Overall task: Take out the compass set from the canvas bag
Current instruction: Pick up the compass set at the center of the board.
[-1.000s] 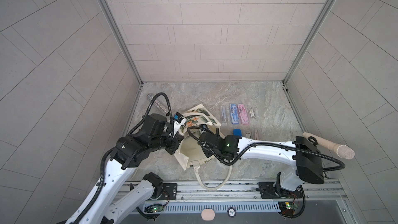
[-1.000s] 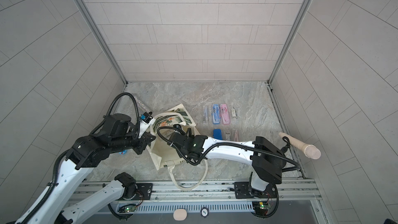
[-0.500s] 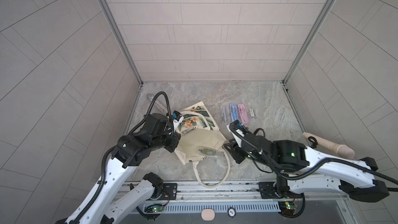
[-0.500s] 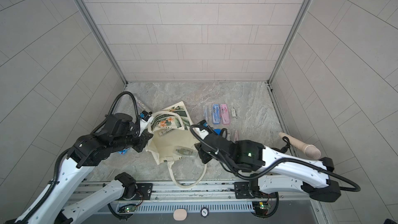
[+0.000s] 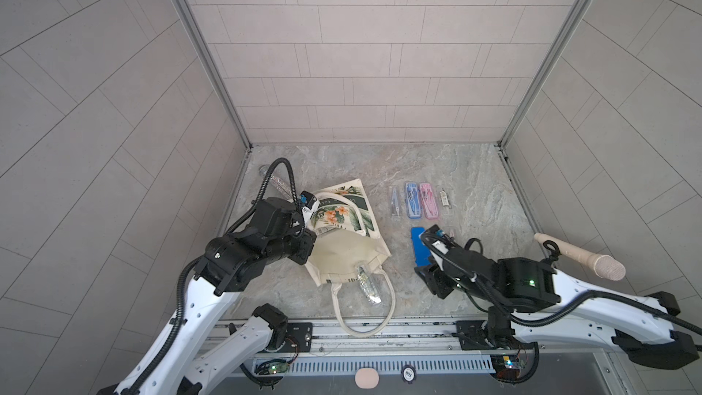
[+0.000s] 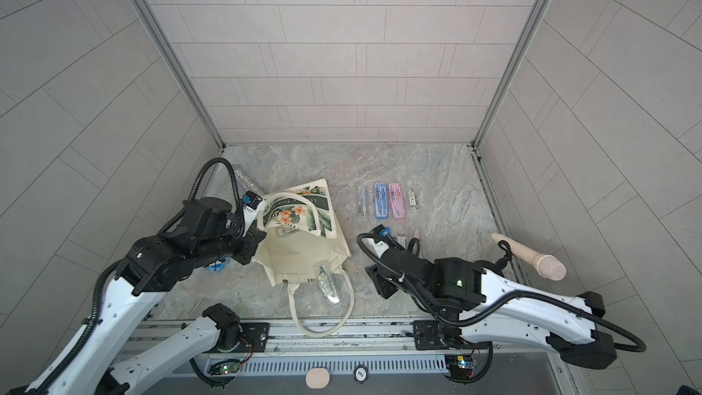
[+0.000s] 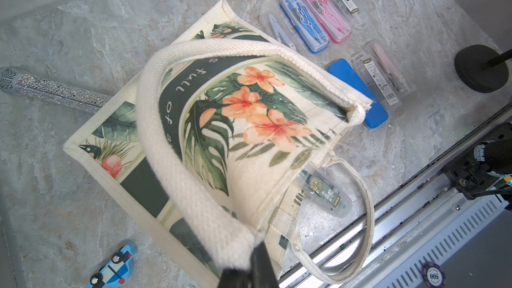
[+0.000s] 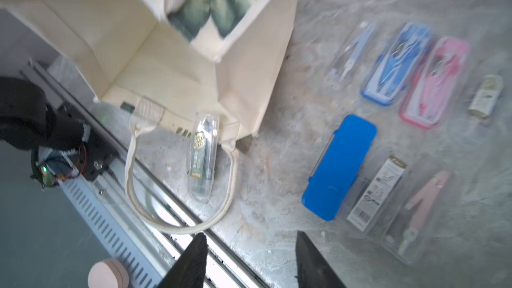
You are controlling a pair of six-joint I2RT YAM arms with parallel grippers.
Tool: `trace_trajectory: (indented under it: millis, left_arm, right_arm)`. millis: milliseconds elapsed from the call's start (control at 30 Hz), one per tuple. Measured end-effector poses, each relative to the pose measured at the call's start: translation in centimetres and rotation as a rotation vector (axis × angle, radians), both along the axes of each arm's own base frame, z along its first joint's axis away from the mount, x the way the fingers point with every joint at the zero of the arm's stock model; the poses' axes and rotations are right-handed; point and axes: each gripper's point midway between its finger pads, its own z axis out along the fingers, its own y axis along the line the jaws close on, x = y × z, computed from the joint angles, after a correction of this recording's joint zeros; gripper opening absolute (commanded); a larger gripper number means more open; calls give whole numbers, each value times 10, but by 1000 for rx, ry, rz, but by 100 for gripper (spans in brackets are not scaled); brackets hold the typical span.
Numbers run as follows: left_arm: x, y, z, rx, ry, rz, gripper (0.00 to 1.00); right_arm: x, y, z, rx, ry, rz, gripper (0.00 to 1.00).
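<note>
Clear-cased compass set lies at the canvas bag mouth, seemingly half out, its long axis pointing toward the robot's rail. Our right hand, jaws wide and empty, hovers over the bench to the set's right. Our left hand is pinched shut on the bag's raised loop handle.

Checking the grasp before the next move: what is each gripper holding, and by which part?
Left gripper pinches the canvas bag by its upper handle strap; right gripper is open, holding nothing.
</note>
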Motion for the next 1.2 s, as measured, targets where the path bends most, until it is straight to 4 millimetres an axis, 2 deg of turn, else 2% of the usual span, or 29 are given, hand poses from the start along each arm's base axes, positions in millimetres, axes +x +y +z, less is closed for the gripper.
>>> trace_trajectory:
  millis: [33, 133, 333, 433, 533, 667, 767, 967, 1200]
  left_arm:
    - [0, 0, 0, -1, 1, 1, 0]
    - [0, 0, 0, -4, 2, 3, 0]
    - [-3, -1, 0, -24, 7, 7, 0]
    - [-5, -2, 0, -33, 11, 3, 0]
    - [-6, -3, 0, -40, 16, -2, 0]
    - [-9, -3, 1, -50, 14, -7, 0]
    - [-14, -1, 3, -56, 7, -9, 0]
    - [-19, 3, 3, -55, 7, -8, 0]
    - [-20, 3, 3, -54, 7, -8, 0]
  right_arm:
    - [-5, 10, -13, -39, 34, 37, 67]
    - [-20, 37, -41, -130, 118, 135, 69]
    - [-33, 99, -67, -226, 234, 222, 74]
    - [-37, 118, -92, -276, 303, 226, 80]
    - [-41, 122, -117, -349, 361, 220, 82]
    - [-38, 131, -131, -398, 387, 204, 82]
    - [-30, 132, -136, -415, 387, 174, 82]
    - [-7, 118, -137, -452, 362, 94, 83]
    - [-4, 121, -142, -421, 417, 101, 80]
